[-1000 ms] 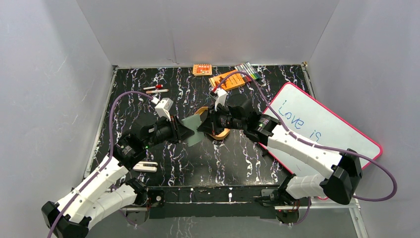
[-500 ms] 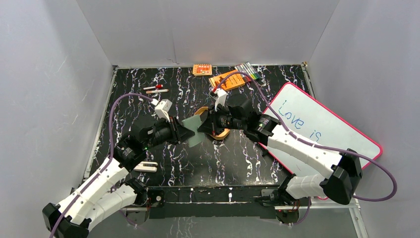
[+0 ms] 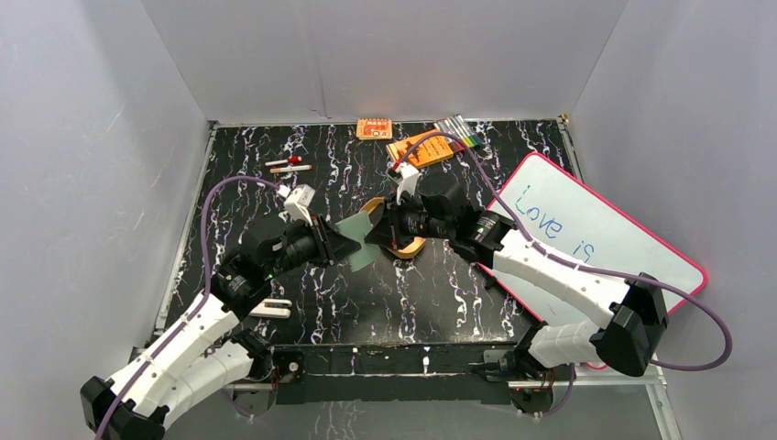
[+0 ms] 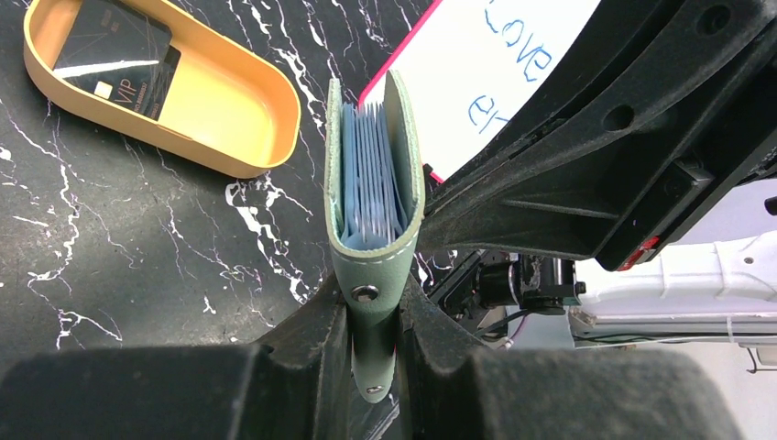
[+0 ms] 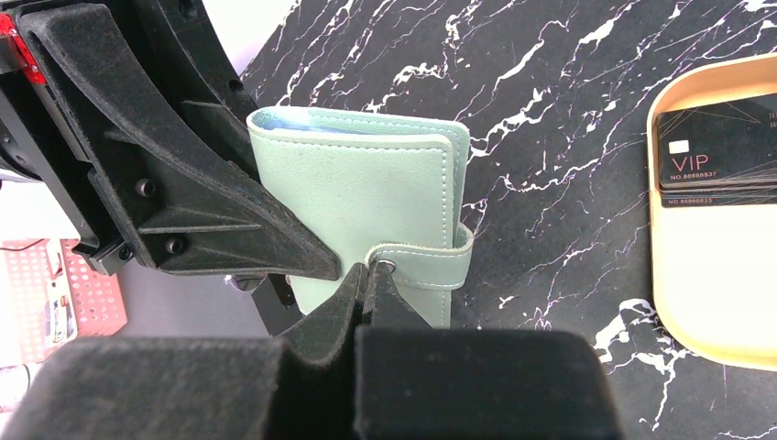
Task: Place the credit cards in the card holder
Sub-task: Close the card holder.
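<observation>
Table (image 3: 366, 302): dark marble top; the work goes on above its middle.
Left gripper (image 4: 371, 316): clamped across both covers of the holder. It carries it on edge, off the table, near the tray.
Right gripper (image 5: 366, 275): jaws fully together, tips at the tab. We cannot tell if the tab is really nipped between them.
Tray (image 4: 266, 137): tan and oval, lying on the table; the cards are inside it.
Holder (image 5: 357, 183): green, light, with soft covers and pale blue pockets. The snap looks fastened, so we judge no pocket is reachable yet. The covers probably bend, so a hold across the full thickness is the firm one.
Cards (image 5: 719, 147): dark, thin and stiff, stacked flat. We expect them to be smooth and hard to lift from flat. An edge against the tray wall seems the best place to take one.
Tab (image 5: 421, 261): a short strap with a metal snap. We would pull at its free end, away from the cover.
</observation>
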Controlling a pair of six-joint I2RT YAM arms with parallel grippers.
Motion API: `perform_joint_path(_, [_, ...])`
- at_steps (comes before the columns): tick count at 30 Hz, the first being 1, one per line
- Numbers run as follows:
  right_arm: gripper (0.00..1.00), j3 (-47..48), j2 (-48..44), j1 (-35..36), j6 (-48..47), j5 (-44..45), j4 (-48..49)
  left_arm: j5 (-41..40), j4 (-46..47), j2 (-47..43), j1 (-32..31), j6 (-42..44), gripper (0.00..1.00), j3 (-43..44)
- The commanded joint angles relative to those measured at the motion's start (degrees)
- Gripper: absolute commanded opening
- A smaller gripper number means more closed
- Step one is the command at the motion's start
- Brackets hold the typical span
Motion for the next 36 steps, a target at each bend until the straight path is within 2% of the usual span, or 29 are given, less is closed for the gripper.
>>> perform_joint_path(1, [0.0, 0.7, 3.3, 1.3, 1.0, -1.7, 6.3, 18.4, 20.0, -3.2, -2.5, -5.2, 0.0, 2.0])
perform_joint_path(12, [0.0, 1.5, 5.2, 1.8, 1.1, -2.8, 5.7, 19.6, 23.8, -3.2, -2.6, -6.9, 0.0, 2.3])
perform_joint_path(20, [0.02, 0.3, 2.0, 1.9, 0.7, -1.1, 5.7, 14.1, 15.7, -4.6, -2.6, -1.9, 0.0, 3.0])
perform_joint_path(25, [0.37, 0.2, -1.0, 1.8, 0.5, -2.6, 5.0, 8.4, 8.5, -6.0, -2.6, 2.4, 0.0, 4.0])
perform_joint_path(29, [0.59, 2.2, -4.4, 1.9, -1.1, -4.8, 0.8, 4.1, 2.6, -7.6, -2.6, 4.9, 0.0, 4.6])
perform_joint_path(32, [0.68, 5.0, -8.8, 1.9, -5.7, -6.5, -4.2, 2.4, -0.5, -9.2, -2.6, 6.4, 0.0, 4.8])
perform_joint_path(36, [0.71, 8.1, -15.3, 1.9, -13.2, -8.3, -11.2, 3.1, -3.2, -11.6, -2.6, 8.7, 0.0, 4.9])
